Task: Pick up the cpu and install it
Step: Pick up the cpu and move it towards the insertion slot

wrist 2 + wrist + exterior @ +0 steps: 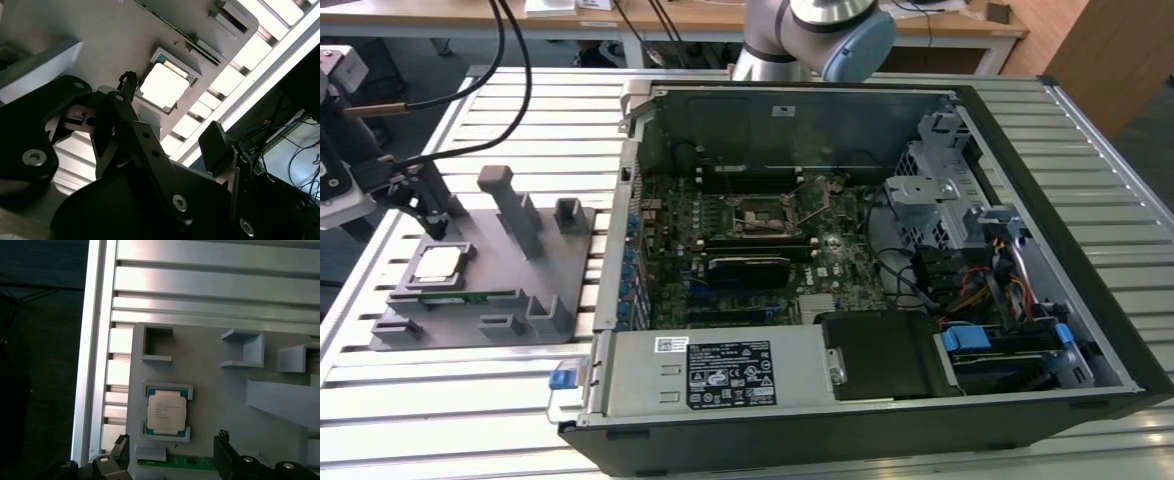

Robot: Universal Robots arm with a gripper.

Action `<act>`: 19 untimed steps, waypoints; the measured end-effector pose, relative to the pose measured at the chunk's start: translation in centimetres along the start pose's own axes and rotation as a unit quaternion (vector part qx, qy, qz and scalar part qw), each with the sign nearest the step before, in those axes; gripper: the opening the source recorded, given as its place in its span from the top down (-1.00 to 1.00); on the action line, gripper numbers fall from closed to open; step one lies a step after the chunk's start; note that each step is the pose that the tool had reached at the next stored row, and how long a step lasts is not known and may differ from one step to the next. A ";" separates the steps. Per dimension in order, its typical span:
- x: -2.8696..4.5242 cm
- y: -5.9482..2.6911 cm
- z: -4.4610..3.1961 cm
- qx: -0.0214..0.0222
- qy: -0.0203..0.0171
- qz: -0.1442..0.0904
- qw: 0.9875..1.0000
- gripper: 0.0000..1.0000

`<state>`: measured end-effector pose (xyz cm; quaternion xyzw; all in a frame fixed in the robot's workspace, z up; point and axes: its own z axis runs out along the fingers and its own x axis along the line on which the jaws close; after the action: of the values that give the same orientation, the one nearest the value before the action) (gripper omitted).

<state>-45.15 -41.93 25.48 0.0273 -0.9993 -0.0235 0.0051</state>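
The cpu has a silvery metal top with a soft sheen and a green rim. It sits in the grey tray, which looks like smooth, matt plastic. At the tray's edge lies a thin green memory strip of circuit-board material. Under the tray, the surface is pale ribbed metal with a brushed shine. Over the tray, the fingers are black and matt, set with bright metal screw heads. Next to the tray, the computer case has a dark matt shell and bare grey sheet metal inside, around a green circuit board.
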 end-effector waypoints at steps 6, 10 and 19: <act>0.00 -0.02 0.33 0.000 0.000 0.000 1.000 -0.52; 0.00 -0.02 0.49 0.000 0.000 0.000 1.000 -0.52; -0.01 -0.04 0.95 0.000 0.000 0.000 1.000 -0.52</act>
<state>-45.15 -41.93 24.53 0.0273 -0.9993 -0.0235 0.0051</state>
